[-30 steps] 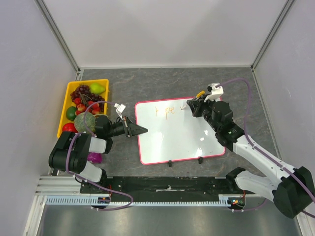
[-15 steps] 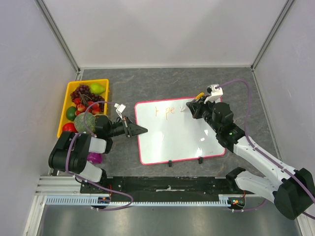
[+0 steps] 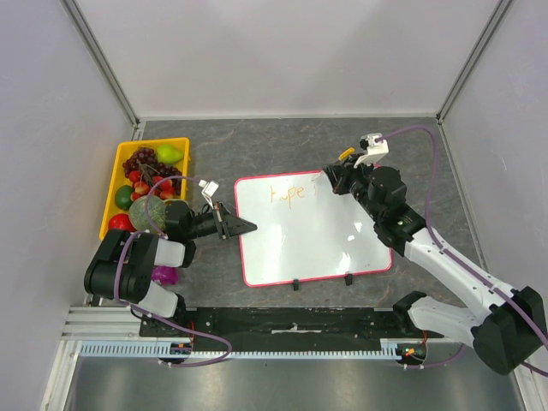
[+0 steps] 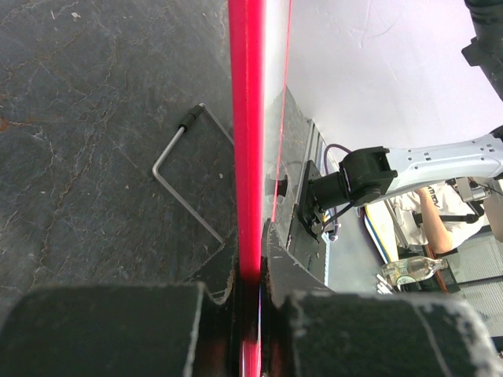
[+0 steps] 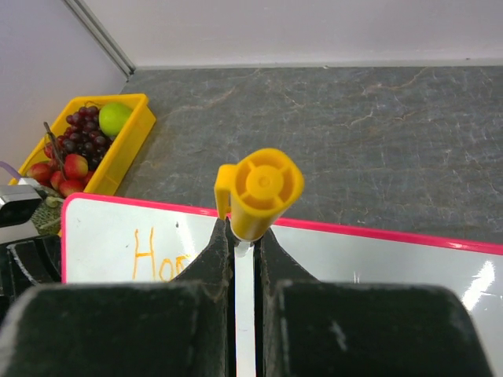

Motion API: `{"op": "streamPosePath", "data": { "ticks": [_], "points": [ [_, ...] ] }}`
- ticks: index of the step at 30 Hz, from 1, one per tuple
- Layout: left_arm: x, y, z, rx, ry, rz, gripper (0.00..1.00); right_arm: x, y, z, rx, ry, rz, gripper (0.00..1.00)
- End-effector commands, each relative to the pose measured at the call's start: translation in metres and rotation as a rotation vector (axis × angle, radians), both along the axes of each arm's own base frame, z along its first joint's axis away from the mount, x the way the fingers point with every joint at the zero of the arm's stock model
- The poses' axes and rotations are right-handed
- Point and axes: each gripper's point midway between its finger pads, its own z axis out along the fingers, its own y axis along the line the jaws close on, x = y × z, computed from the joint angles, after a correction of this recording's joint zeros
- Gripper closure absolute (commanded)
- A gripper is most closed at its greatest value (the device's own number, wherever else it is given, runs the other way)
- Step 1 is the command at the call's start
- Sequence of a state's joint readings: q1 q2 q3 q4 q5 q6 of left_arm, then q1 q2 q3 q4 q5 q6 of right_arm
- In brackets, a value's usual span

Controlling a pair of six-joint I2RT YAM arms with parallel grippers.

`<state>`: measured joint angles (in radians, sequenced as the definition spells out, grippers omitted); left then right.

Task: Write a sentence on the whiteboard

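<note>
— Since a second ago, we see that the right hand has gone a little up and to the left along the far edge of the whiteboard. It is still by the right end of the orange writing.

— Agreed. We read the sentence as "Hope" and one more stroke so far. It is in thin orange letters in the far left part of the board, close under the pink-red frame.

— From the right wrist we only get "Ho"; the rest sits behind a finger.

— And that hand is clamped on the marker. The white barrel is pinched between the two fingers, with the yellow cap end facing the camera. The tip is hidden, so we cannot tell whether it touches the board.

— What about the left hand?

— It is closed on the board's left edge. In its wrist view we see the red frame running straight between the fingers, with no gap on either side.

— The board is propped at a slant on the dark grey tabletop, with its two black feet on the near long edge.

— To the left, apart from the board, we have the yellow fruit tray by the wall. There are dark grapes and a green fruit in it.
</note>
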<state>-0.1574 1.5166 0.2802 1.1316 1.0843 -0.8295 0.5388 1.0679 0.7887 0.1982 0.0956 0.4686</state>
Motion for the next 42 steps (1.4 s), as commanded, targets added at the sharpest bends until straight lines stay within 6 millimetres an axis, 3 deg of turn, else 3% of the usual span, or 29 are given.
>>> {"op": "streamPosePath", "data": {
  "ticks": [1, 11, 19, 24, 34, 42],
  "points": [
    [0.014, 0.004, -0.015, 0.076, -0.094, 0.06, 0.98, 0.014, -0.003, 0.002, -0.028, -0.016, -0.04, 1.0],
    [0.014, 0.004, -0.015, 0.076, -0.099, 0.06, 0.98, 0.015, -0.011, -0.027, -0.08, 0.029, -0.073, 1.0],
    [0.014, 0.004, -0.014, 0.076, -0.099, 0.06, 0.98, 0.005, -0.015, -0.001, -0.02, -0.017, -0.075, 1.0],
    [0.013, 0.004, -0.015, 0.077, -0.099, 0.058, 0.98, 0.003, -0.017, -0.001, -0.025, -0.015, -0.078, 1.0],
    [0.013, 0.004, -0.016, 0.077, -0.093, 0.058, 0.98, 0.011, -0.018, -0.035, -0.075, 0.045, -0.095, 1.0],
    [0.014, 0.004, -0.015, 0.078, -0.099, 0.059, 0.98, 0.003, -0.02, -0.049, -0.094, 0.068, -0.085, 1.0]
  ]
}}
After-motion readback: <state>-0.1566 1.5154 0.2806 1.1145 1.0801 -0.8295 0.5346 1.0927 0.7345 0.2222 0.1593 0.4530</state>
